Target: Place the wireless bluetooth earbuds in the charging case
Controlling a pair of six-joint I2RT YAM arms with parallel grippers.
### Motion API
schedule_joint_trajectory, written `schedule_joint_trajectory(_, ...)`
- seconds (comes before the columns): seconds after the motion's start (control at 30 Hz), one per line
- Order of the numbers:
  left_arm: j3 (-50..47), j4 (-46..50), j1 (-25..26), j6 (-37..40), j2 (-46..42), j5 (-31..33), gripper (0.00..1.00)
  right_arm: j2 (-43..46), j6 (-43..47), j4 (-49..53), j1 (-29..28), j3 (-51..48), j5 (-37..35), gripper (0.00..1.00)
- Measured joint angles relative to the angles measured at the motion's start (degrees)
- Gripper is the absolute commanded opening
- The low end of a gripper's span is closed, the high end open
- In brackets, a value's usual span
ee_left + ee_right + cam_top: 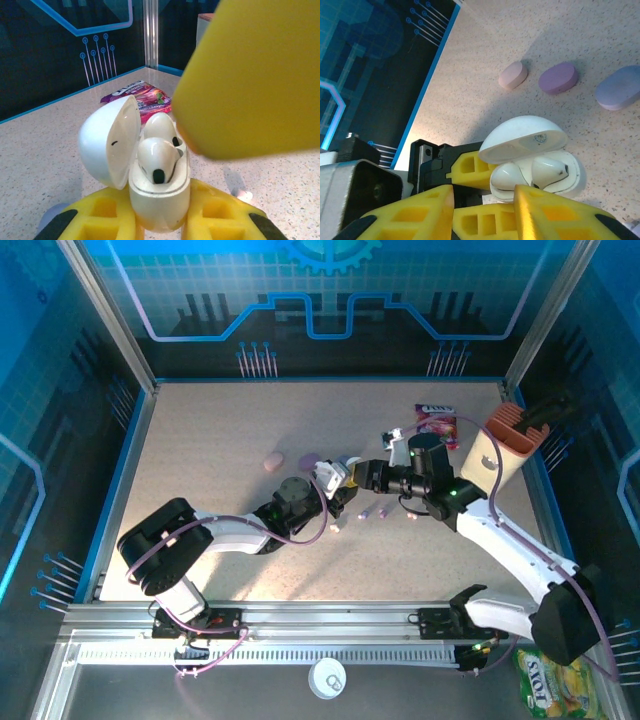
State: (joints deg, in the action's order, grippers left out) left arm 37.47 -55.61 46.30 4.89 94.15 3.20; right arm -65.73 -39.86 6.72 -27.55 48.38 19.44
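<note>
My left gripper (pixel 160 222) is shut on the white charging case (pixel 161 197), which it holds upright with the lid (pixel 107 142) swung open. Two white earbuds (pixel 157 152) sit in its wells. In the right wrist view the case (pixel 577 182) shows both earbuds (pixel 550 172) under the raised lid. My right gripper (pixel 485 210) hovers right next to the case, open, with nothing between its fingers; one of its fingers (pixel 250 75) looms over the case. From above, the two grippers meet at the case (pixel 327 475) in mid-table.
Loose purple earbuds (pixel 373 512) and white ones (pixel 335 528) lie just in front of the grippers. A pink case (pixel 513 75), a purple case (pixel 558 78) and a lavender case (pixel 618 87) lie behind. A candy packet (pixel 437 423) and a tan holder (pixel 505 445) stand at the back right.
</note>
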Motion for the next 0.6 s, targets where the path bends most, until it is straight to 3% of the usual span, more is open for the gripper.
schedule_joint_trajectory(0.17,0.0,-0.17,0.0,0.0,0.0,-0.02,0.1,3.02,0.44,0.57,0.66,-0.02,-1.92,0.26)
schedule_joint_trajectory(0.37,-0.94,-1.55,0.0,2.64,0.0,-2.16,0.11,2.73,1.84,4.15,1.01,1.66,-2.95,0.23)
schedule_joint_trajectory(0.6,-4.24,-5.22,0.0,9.11,0.39,-6.08,0.09,-3.3,6.01,12.0,1.01,12.0,-4.0,0.25)
